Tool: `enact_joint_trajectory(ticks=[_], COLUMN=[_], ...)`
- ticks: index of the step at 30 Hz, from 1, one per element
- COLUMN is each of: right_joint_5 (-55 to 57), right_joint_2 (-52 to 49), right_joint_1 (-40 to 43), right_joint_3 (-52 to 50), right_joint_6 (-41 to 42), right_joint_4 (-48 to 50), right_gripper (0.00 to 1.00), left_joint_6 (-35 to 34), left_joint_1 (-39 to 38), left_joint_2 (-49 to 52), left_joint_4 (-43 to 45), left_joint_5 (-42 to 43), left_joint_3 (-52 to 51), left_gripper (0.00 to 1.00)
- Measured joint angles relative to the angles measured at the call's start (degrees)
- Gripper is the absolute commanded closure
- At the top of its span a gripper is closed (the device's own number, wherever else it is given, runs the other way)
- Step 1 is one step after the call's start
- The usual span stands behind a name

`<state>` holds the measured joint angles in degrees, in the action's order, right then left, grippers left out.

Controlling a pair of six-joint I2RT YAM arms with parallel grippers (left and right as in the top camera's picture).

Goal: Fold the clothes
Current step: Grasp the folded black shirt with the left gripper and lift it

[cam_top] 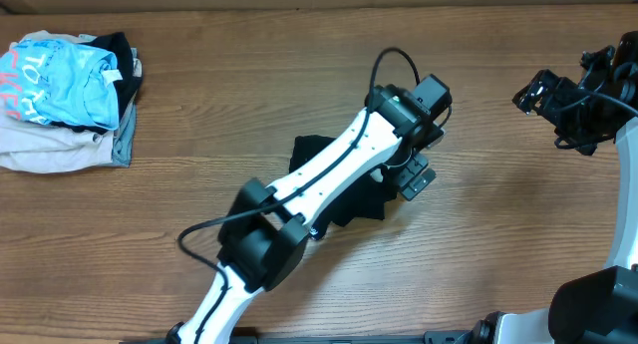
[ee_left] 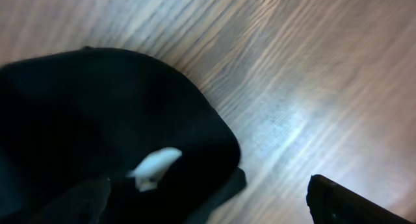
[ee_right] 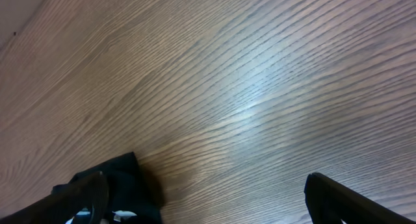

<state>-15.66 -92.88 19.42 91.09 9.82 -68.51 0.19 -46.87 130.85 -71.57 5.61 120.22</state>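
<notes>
One black T-shirt lies bunched near the centre of the table, and both grippers are spread wide.
The left arm crosses over the T-shirt in the overhead view and hides most of it; no lettering can be made out. The left wrist view shows one small white label on the dark cloth. The left gripper stands at the garment's right edge, jaws fully apart; one finger is over the cloth and the other over bare wood, and contact cannot be confirmed. The right gripper is well apart at the far right, jaws fully apart above bare wood, holding nothing. One pile of other garments sits at the far left, topped by a light blue shirt.
</notes>
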Motion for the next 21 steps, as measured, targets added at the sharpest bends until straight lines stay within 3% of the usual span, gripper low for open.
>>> enact_joint_trajectory(ticks=[8, 21], right_joint_5=[-0.02, 0.00], right_joint_2=[0.00, 0.00], right_joint_1=[0.00, 0.00], right_joint_3=[0.00, 0.00], right_joint_6=[-0.48, -0.50], right_joint_4=[-0.04, -0.11], right_gripper=[0.00, 0.00], left_joint_6=[1.88, 9.60], left_joint_1=[-0.02, 0.37], left_joint_2=[7.34, 7.69], left_joint_4=[-4.66, -9.25], left_joint_5=[-2.29, -17.35], left_joint_3=[-0.90, -2.01], left_gripper=[0.00, 0.00])
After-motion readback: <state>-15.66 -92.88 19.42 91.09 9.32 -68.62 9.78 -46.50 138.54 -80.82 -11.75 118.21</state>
